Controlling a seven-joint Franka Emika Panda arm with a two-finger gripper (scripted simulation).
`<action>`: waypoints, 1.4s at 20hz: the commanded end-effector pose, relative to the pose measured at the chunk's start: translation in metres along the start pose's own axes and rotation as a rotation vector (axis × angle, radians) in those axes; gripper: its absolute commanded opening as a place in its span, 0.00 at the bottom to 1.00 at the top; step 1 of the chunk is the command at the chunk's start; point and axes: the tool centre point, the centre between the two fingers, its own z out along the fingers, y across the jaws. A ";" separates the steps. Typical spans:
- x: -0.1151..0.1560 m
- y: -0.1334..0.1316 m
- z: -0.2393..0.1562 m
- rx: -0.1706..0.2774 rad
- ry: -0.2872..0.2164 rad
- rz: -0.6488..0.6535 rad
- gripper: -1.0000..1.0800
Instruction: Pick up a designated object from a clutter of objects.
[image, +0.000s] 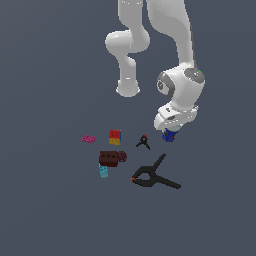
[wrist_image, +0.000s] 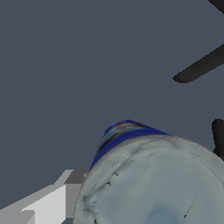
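My claw (image: 170, 134) is down over the blue can (image: 169, 135), which sits at the exterior view's right of the clutter, apart from the other pieces. In the wrist view the can's pale grey-white top (wrist_image: 153, 183) fills the frame close under the camera, with a blue band of its side showing and one pale finger (wrist_image: 48, 203) just beside it. I judge the fingers to be either side of the can, but whether they are pressing on it or standing off it, I cannot tell; the other finger is out of sight.

The can standing off on its own is why I come straight down on it: nothing crowds the fingers. The tiny black clamp (image: 143, 142) lies near it toward the exterior view's left, and the large black clamp (image: 152, 176) lies nearer the camera; its dark arms show at the edge of the wrist view. Further left are the multicolour cube (image: 115, 137), the pink brick (image: 89, 139), the dark red brick (image: 110, 158) and the cyan brick (image: 103, 171).

The counter (image: 50, 210) is a flat, plain dark grey-blue, and it runs unbroken to every edge; no walls or room show.
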 end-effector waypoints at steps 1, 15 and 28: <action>0.004 0.012 -0.014 0.001 0.004 0.000 0.00; 0.030 0.116 -0.127 0.005 0.005 -0.001 0.00; 0.060 0.218 -0.235 0.001 0.004 0.001 0.00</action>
